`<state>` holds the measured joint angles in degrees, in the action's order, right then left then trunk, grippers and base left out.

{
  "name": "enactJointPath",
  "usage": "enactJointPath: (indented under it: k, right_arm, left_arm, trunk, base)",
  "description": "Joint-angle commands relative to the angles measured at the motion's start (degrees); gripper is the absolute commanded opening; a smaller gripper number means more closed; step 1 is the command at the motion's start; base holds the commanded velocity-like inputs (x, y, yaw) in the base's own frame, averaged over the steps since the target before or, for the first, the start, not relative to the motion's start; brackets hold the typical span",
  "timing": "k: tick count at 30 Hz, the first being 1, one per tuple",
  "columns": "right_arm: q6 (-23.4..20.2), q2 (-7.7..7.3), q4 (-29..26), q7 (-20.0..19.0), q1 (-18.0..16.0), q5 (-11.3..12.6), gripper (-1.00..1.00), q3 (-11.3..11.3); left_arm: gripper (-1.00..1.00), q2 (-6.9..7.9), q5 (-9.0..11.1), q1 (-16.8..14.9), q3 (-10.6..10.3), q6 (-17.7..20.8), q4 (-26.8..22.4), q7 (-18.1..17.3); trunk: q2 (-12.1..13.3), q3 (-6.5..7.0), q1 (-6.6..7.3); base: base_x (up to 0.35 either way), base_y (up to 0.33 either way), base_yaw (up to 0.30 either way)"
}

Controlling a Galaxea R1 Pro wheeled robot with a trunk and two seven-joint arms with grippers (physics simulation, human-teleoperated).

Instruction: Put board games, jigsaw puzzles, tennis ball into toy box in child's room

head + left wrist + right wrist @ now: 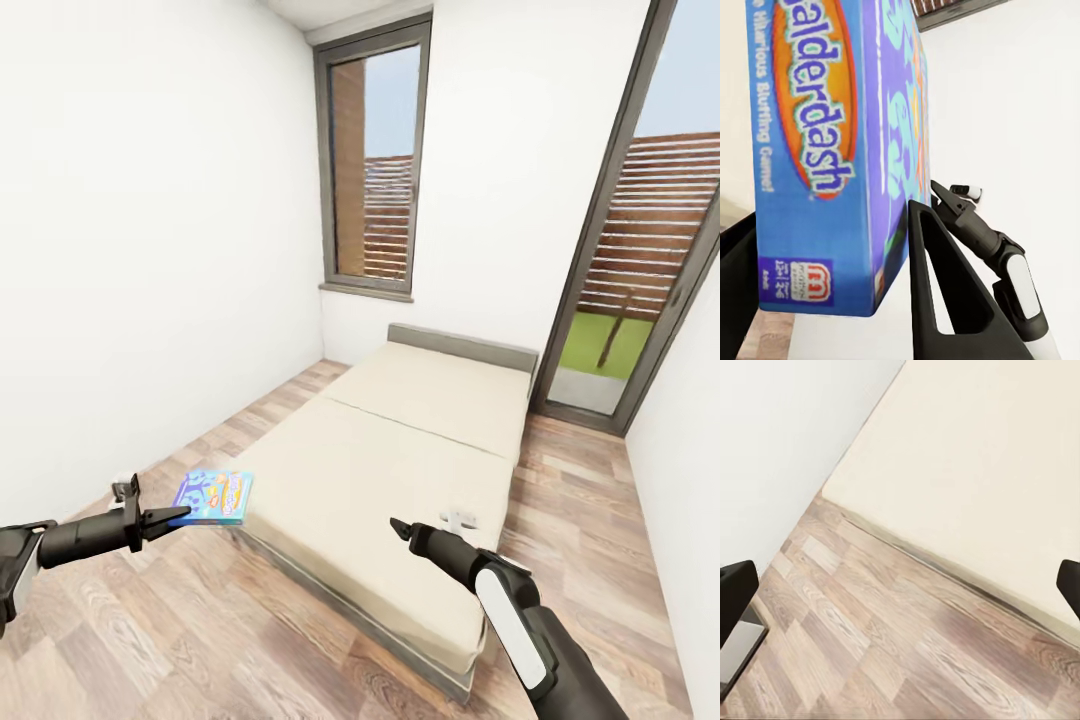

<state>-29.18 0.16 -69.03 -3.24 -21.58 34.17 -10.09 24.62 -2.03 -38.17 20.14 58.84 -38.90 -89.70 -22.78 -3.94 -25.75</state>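
My left gripper [168, 517] is shut on a small, mostly blue board game [213, 497], held flat above the floor just off the bed's near left corner. The left wrist view shows the same printed box [825, 150] clamped between the black fingers [945, 300]. Over the front part of the bed [400, 440] my right gripper [398, 527] hovers open with nothing in it. In the right wrist view its fingers [736, 592] stand wide apart above the mattress edge [982, 457]. The mattress top is bare. The table, toy box, jigsaw puzzles and tennis ball are out of view.
A white wall [150, 250] runs along the left, with a strip of wood-plank floor [250, 420] between it and the bed. A tall window [375, 160] is behind the headboard and a glass door [630, 280] at the right. More floor [580, 480] lies right of the bed.
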Motion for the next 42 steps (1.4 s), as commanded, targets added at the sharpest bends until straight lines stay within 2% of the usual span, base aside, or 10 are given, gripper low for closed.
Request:
enactJointPath:
  k: [1, 14, 24, 31, 42]
  right_arm:
    - [-0.3, 0.01, 0.0, -0.1, 0.0, 0.1, 1.00, 0.1]
    - [-0.3, 0.45, 0.0, -0.1, 0.0, 0.0, 1.00, 0.1]
    - [-0.3, 0.45, 0.0, -0.1, 0.0, 0.0, 1.00, 0.0]
    - [-0.3, 0.84, 0.0, -0.1, 0.0, 0.0, 1.00, -0.1]
    - [-0.3, 1.02, 0.0, -0.1, 0.0, 0.0, 1.00, -0.1]
  left_arm:
    - [-1.00, -0.01, -0.1, -0.1, 0.1, 0.6, 0.0, -0.3]
    - [-1.00, 0.11, 0.0, -0.1, 0.3, 0.0, 0.0, -0.3]
    - [-1.00, 0.12, 0.0, -0.1, 0.3, -0.1, 0.1, -0.3]
    - [-1.00, 0.10, -0.1, -0.1, 2.3, -0.2, 0.1, -0.3]
    - [-1.00, 0.14, -0.1, 0.0, 2.6, -0.2, 0.1, -0.3]
  trunk:
    - [-0.1, -0.13, -0.04]
    - [-0.1, -0.13, -0.04]
    - [-0.1, -0.13, -0.04]
    - [-0.1, -0.13, -0.04]
    - [-0.1, -0.13, -0.04]
  base:
    - [0.000, 0.000, 0.292]
    - [0.029, 0.000, 0.292]
    - [0.296, 0.000, 0.292]
    - [0.307, 0.042, 0.292]
    - [0.280, 0.172, 0.292]
